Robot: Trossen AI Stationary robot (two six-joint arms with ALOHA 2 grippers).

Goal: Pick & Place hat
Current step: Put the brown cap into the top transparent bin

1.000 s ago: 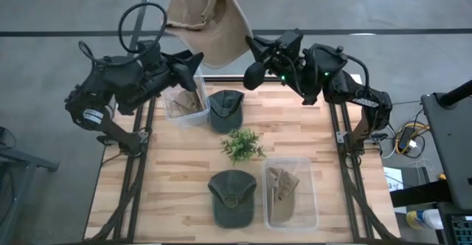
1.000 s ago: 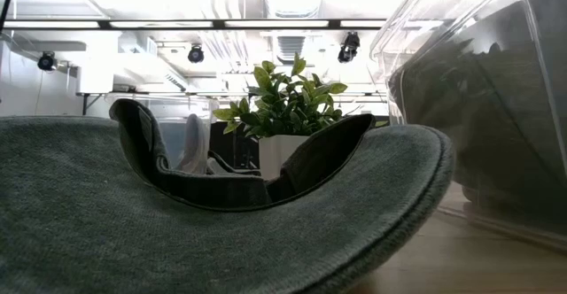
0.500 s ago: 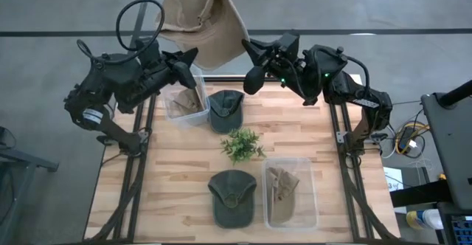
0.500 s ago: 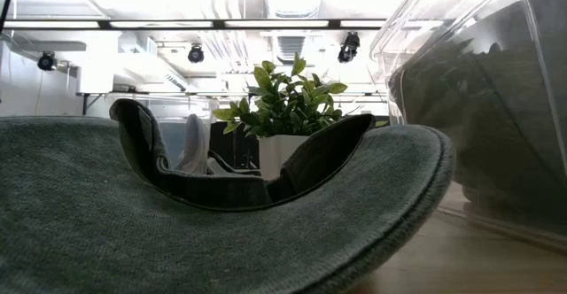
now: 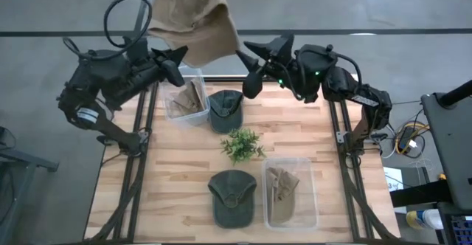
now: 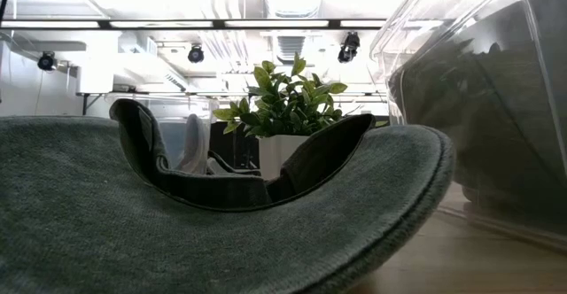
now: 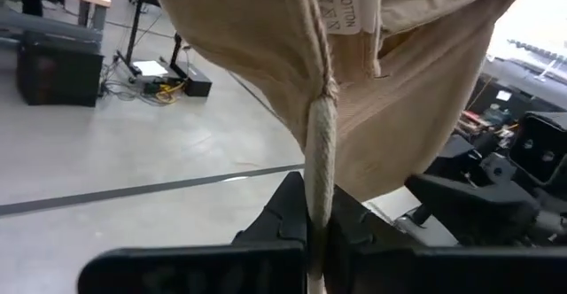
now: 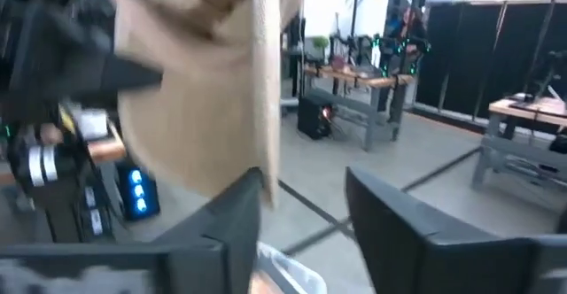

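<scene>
Two arms meet above my worktop's [image 5: 184,164] far edge. My left gripper [image 7: 316,232] has its fingers pinched shut on the tan hat [image 5: 193,20], held high; my right gripper's [image 5: 248,64] fingers gape empty beside it.

Cut off by the high view's top edge: the crown of the tan hat [image 5: 193,18]; likewise cropped at the top of the left wrist view, only folds and a care label showing. In view on either side of that cloth's edge: the left gripper [image 7: 316,228] fingertips, pressed together on the hat's seam. Blurred in the right wrist view: the right gripper [image 8: 301,205], fingers apart, and the dark arm shape beside the hat. Filling most of the low view, out of focus, edges cropped: the green cap [image 6: 177,232]. Cropped at the low view's right: the clear bin [image 6: 496,108], contents a dark blur
</scene>
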